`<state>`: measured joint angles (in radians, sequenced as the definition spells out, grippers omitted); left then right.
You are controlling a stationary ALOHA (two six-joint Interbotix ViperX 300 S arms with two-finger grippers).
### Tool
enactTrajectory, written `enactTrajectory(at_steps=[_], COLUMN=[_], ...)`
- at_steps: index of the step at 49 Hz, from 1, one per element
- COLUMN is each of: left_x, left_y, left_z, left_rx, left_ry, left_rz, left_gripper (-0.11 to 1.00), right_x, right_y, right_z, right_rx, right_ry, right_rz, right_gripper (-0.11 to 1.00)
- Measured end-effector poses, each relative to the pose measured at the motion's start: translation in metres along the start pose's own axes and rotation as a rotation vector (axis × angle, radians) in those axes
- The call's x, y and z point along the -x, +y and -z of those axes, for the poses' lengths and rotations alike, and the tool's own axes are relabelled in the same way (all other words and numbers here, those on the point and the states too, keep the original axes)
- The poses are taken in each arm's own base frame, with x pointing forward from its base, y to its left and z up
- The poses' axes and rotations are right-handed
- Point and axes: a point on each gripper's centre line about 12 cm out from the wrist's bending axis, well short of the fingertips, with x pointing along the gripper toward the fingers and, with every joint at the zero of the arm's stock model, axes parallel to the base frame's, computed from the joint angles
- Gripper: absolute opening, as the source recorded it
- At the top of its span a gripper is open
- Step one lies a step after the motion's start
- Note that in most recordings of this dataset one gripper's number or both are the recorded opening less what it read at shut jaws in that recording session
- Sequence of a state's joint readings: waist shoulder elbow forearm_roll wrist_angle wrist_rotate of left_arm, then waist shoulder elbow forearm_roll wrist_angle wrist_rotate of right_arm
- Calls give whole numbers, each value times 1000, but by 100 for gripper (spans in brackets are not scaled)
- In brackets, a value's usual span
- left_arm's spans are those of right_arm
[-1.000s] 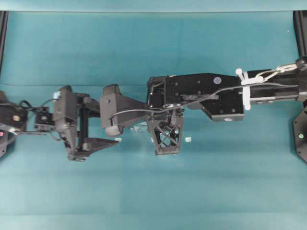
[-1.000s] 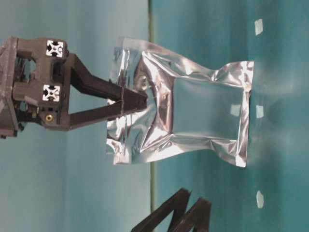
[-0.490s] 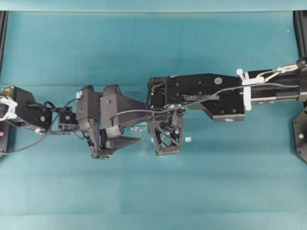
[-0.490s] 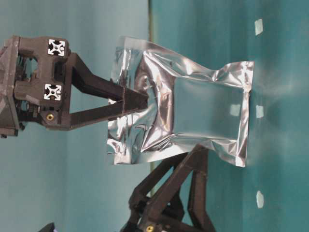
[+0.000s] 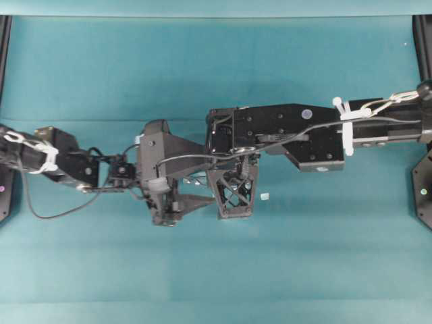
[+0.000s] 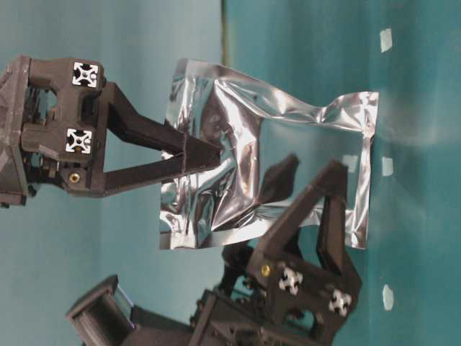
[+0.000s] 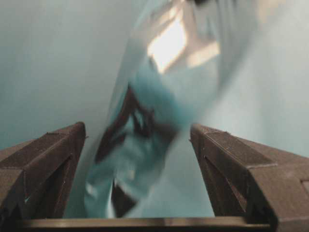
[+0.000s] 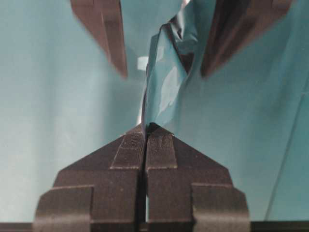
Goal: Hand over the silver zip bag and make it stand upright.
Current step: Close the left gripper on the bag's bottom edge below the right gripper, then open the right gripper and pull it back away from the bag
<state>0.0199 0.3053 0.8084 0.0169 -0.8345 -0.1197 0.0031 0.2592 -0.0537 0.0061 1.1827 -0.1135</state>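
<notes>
The silver zip bag is crinkled foil and hangs from my right gripper, which is shut on its top edge. In the right wrist view the foil rises from the closed tips of that gripper. My left gripper is open and has come in from the side, with one finger on each side of the bag's lower half. The left wrist view shows the blurred bag between the spread fingers of the left gripper, not clamped. From overhead my right arm hides most of the bag.
Small white scraps lie on the teal cloth. Black frame posts stand at the far corners. Both arms meet at the middle of the table.
My left arm has moved right, up to the bag, and its open fingers now straddle the foil. The right gripper has kept still, holding the bag.
</notes>
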Motion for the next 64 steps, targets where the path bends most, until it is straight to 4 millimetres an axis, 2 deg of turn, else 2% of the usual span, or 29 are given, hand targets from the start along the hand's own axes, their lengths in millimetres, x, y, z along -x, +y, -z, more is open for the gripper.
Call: enactTrajectory(at_steps=[9,14,20,30,52,64], left_x=[-7,-7,-7,-6,-5,-6], left_y=[1,1,1,2,2,1], left_z=[0,4,5,6,8,7], left_rx=[8,9,3,-1,2,3], left_ry=[18,44,52,56,62,68], left_rz=[-4,-8,-8,-11,-12,-9], left_gripper=[91,83,67,28,28,28], right_x=[0,0,0,0,0,-1], right_y=[0,0,-1,-1,-3,-3], right_z=[0,0,0,0,1,2], right_rx=[0,-1,-2,-2,-8,-8], right_ry=[0,0,-2,-2,-1,2], right_rz=[0,-1,0,0,2,1], right_gripper=[-3,-3,-3,-3,-2,3])
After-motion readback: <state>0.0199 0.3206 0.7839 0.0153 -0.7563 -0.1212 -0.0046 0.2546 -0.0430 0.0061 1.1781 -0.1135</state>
